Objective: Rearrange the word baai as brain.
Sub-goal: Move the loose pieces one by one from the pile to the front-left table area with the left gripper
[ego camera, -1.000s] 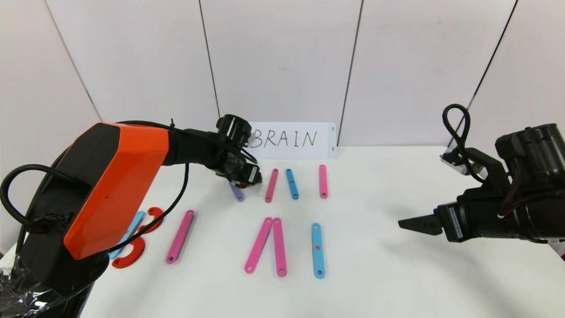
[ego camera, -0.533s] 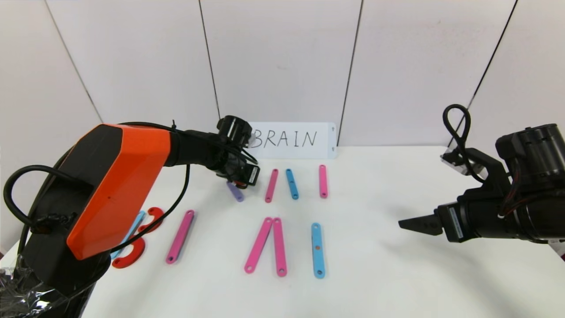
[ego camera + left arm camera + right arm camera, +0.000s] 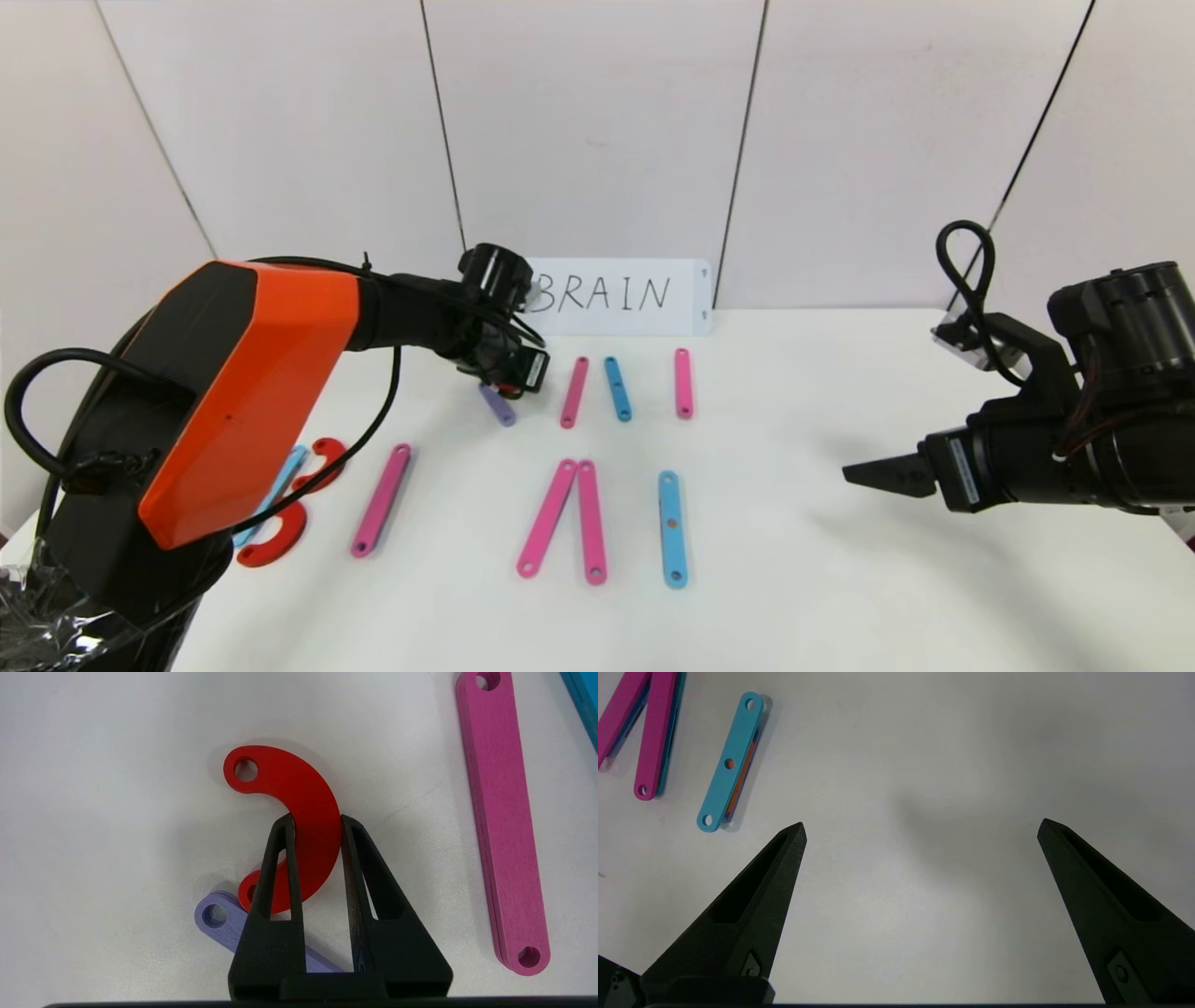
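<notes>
change: left hand (image 3: 317,821) went from released to clenched on flat red plastic C-curve (image 3: 299,812)
curve edge: overlapped purple holed strip (image 3: 219,917)
room: right hand (image 3: 920,828) released over bare white tabletop (image 3: 948,765)

1. A red curved piece (image 3: 303,826) lies flat at the far left of the back row, pinched across its middle, one end overlapping the purple strip (image 3: 499,407).
2. The purple strip lies flat, slanted.
3. Further right in the back row lie a short pink strip (image 3: 574,392), a short blue strip (image 3: 617,388) and another short pink strip (image 3: 683,383), apart from one another.
4. In the front row, two long pink strips (image 3: 568,521) touch at their far ends and spread apart nearer the robot.
5. A blue strip (image 3: 672,528) lies right of them.
6. A lone pink strip (image 3: 381,499) lies slanted to their left.
7. Two red curves (image 3: 297,509) and a light-blue strip (image 3: 280,485) sit at the left edge, partly hidden.
</notes>
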### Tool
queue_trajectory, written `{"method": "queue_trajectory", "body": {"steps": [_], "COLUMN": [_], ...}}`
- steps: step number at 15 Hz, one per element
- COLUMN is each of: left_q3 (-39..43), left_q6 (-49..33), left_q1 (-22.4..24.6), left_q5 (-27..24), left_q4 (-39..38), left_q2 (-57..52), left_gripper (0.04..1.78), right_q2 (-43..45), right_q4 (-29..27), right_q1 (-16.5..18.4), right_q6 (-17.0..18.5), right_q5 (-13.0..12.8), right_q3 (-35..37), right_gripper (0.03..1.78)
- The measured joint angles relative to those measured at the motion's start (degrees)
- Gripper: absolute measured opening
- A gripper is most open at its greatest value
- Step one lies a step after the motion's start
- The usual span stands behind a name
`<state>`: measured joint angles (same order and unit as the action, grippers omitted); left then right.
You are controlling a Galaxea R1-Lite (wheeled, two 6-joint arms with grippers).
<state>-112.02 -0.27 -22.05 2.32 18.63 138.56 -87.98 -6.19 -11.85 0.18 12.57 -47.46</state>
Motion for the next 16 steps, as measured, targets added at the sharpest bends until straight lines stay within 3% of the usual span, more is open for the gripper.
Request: {"method": "queue_trajectory", "body": {"steps": [16], "left_q3": [-0.5], "left_q6": [0.9], "left_q1": [0.0], "left_q5": [0.0], "left_q4": [1.5], "left_q2": [-4.8], "left_gripper": [0.29], "right_q2": [0.0], "right_q4": [0.0], "right_q1": [-0.2], "right_q6": [0.0], "right_q5": [0.0], "right_q3": [0.0], "right_gripper": [1.74]}}
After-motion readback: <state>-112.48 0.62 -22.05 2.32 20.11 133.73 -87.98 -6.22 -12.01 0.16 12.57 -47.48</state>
